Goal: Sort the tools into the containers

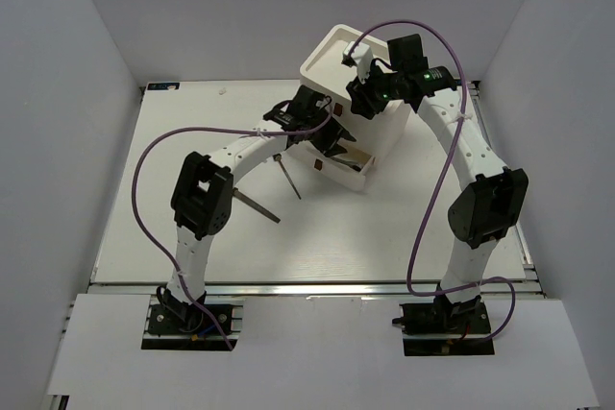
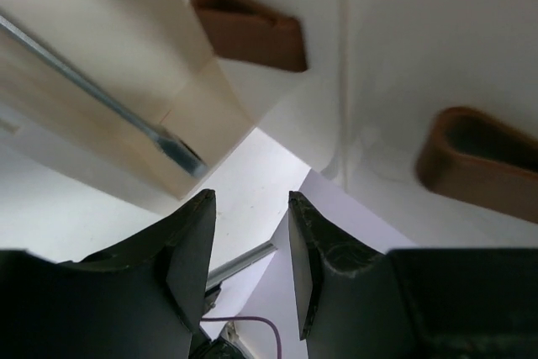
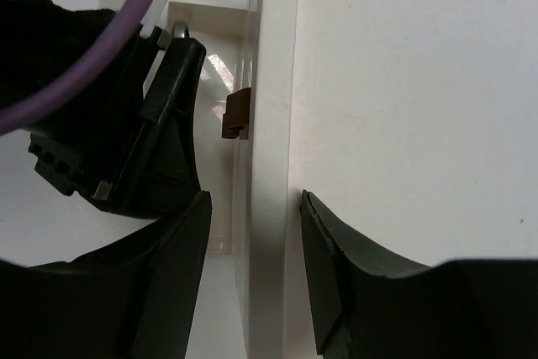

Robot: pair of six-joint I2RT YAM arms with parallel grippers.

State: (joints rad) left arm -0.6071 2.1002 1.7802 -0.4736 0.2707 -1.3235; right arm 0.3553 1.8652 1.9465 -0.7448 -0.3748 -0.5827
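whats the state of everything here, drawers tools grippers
open drawer: pulled out, a tool inside
tool in drawer: lying in the open drawer
box: upright, other drawers look pushed in
thin tool: flat on the table, unsorted
second tool: flat on the table, unsorted
left gripper: open, holding nothing, at the drawer fronts
right gripper: jaws apart at the box's edge, grip unclear

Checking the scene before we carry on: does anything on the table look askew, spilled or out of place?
The white drawer box sits turned at an angle to the table edges, with one drawer pulled out. A thin tool and a second tool lie loose beside it, not yet sorted. Nothing looks spilled or damaged.
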